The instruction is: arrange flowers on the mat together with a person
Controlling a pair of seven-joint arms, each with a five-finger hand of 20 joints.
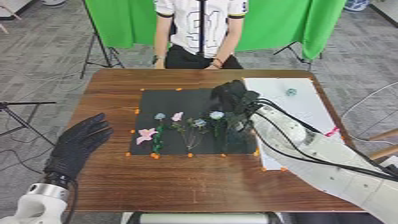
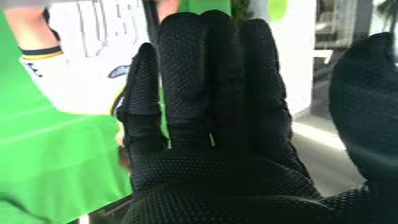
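Your right hand [image 1: 233,99] is open, fingers straight, gripping nothing visible, at the mat's [image 1: 169,100] one o'clock.
Sweep it toward seven and the glove could snag loose stems, skewing the layout; you count five flower heads [image 1: 147,135] there, plus one teal bloom [image 1: 291,92] at two on the white sheet [image 1: 298,107].

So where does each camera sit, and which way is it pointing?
Head view: on the robot's head, looking forward and down at the wooden table, with the dark mat and flowers. The left hand and the right hand show, each with part of its arm.
Right wrist view: on the right arm's wrist, looking along that hand's glove past its straight fingers and thumb, toward a green cloth.
Shared: the right hand and the green cloth.
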